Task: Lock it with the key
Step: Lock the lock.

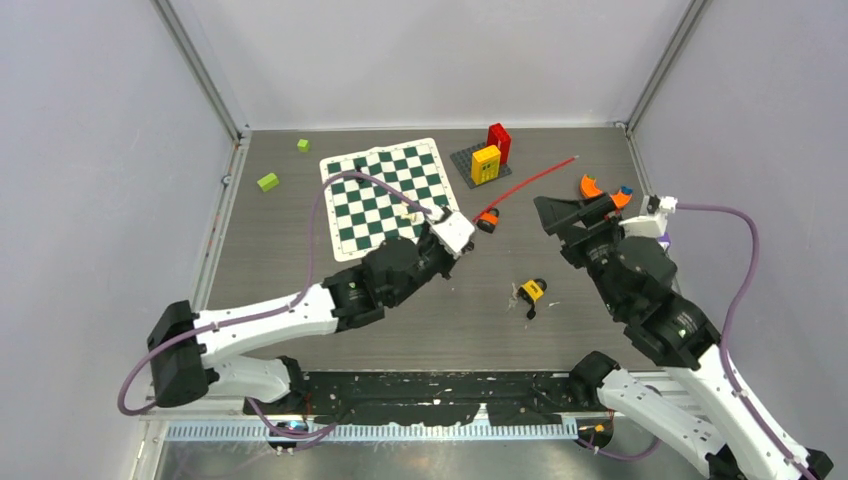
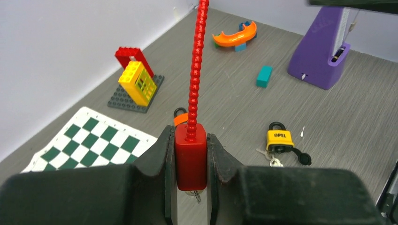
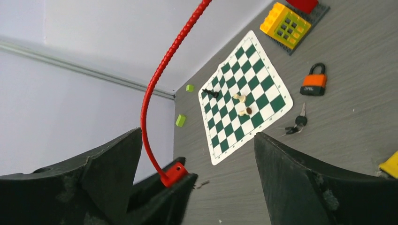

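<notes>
A red cable lock [image 2: 190,154] with a long beaded red cable [image 2: 196,56] sits upright between my left gripper's [image 2: 189,137] black fingers, which are shut on its body. A small metal key [image 2: 197,195] pokes out of its underside. From the right wrist camera the same lock body [image 3: 176,172] shows low on the left, the key [image 3: 202,184] sticking out sideways. My right gripper [image 3: 197,136] stands wide open with nothing in it, off to the right of the lock. Seen from above, the cable [image 1: 530,182] arcs toward the back right and the right gripper [image 1: 577,213] hovers near it.
A yellow padlock [image 2: 279,139] with keys lies on the table. An orange padlock [image 3: 314,84] and a key bunch [image 3: 296,124] lie beside the chessboard [image 1: 385,195]. A brick build [image 1: 487,160], a purple stand [image 2: 324,51], a teal block [image 2: 264,76] and green blocks [image 1: 267,181] are around.
</notes>
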`<state>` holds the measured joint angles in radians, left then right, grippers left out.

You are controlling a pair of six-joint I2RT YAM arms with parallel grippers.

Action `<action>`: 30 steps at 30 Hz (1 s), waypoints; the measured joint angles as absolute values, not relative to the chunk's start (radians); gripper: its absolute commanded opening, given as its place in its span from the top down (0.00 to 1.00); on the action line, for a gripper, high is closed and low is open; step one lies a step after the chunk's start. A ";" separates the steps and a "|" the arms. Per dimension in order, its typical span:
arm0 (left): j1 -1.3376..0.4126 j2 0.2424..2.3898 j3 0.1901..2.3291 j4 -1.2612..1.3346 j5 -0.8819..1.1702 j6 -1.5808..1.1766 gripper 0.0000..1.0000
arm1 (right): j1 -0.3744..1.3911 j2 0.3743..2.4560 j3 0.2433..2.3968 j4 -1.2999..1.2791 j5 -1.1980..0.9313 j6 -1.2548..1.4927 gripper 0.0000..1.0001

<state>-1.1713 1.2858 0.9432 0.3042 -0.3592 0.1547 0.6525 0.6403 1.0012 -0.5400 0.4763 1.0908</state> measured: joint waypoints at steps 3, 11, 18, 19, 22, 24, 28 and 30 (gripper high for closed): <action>-1.108 1.232 0.946 0.212 -0.305 0.078 1.00 | 0.653 0.560 0.941 -0.464 0.467 0.974 0.05; -0.972 1.099 0.987 -0.071 -0.099 -0.043 1.00 | 0.651 0.506 1.025 -0.347 0.316 0.570 0.05; -0.921 1.023 1.070 -0.320 0.112 -0.030 1.00 | 0.651 0.566 1.141 -0.332 0.017 0.329 0.05; -0.920 1.007 1.070 -0.354 0.131 -0.017 1.00 | 0.651 0.587 1.164 -0.341 -0.024 0.299 0.04; -0.914 0.967 1.070 -0.448 0.179 0.025 1.00 | 0.651 0.648 1.224 -0.395 -0.151 0.212 0.02; -0.907 0.945 1.072 -0.510 0.205 0.060 1.00 | 0.651 0.673 1.245 -0.437 -0.224 0.160 0.10; -0.889 0.926 1.095 -0.633 0.247 0.118 1.00 | 0.651 0.697 1.255 -0.548 -0.364 0.046 0.28; -0.880 0.926 1.114 -0.693 0.271 0.148 1.00 | 0.651 0.701 1.256 -0.604 -0.410 0.000 0.33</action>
